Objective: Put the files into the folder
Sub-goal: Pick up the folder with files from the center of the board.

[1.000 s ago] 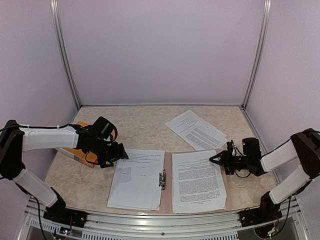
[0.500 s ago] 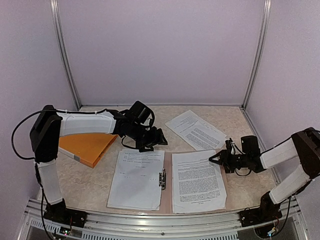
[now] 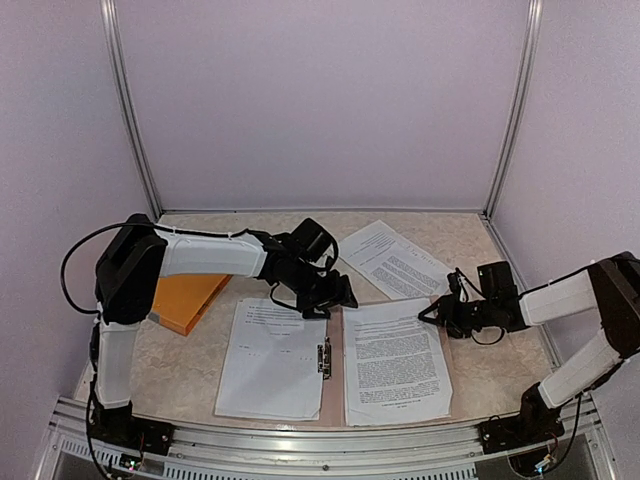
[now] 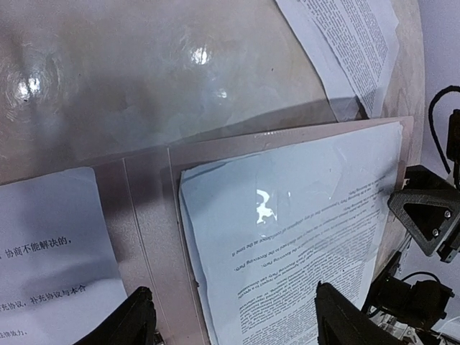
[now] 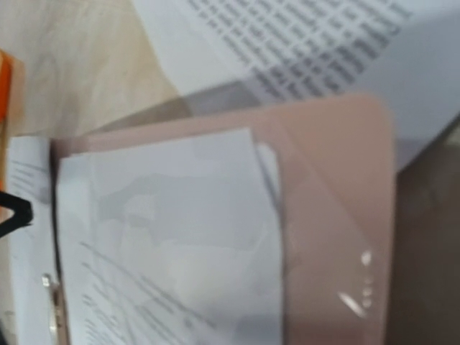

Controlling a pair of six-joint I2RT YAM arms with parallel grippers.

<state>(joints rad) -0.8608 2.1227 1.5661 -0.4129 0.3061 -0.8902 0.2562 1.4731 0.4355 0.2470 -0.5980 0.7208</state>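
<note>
The pinkish folder [image 3: 336, 385] lies open near the front edge. One printed sheet [image 3: 272, 355] rests on its left half and another [image 3: 395, 362] on its right half. A third of the files [image 3: 390, 258] lies loose on the table behind it. My left gripper [image 3: 335, 292] hovers over the folder's top middle. It is open, the jaws wide and empty above the right sheet [image 4: 302, 237] and the folder's spine [image 4: 147, 215]. My right gripper [image 3: 432, 312] sits at the folder's upper right corner [image 5: 338, 180], its jaws apart. Its fingers are out of the blurred right wrist view.
An orange flat object [image 3: 185, 298] lies at the left, partly under the left arm. A metal clip [image 3: 324, 357] sits on the folder's spine. Walls enclose the table on three sides. The loose sheet [image 4: 352, 36] lies just behind the folder's far edge.
My left arm has swung right, from beside the orange object to above the folder's top middle. The right gripper has barely shifted, staying at the folder's right corner.
</note>
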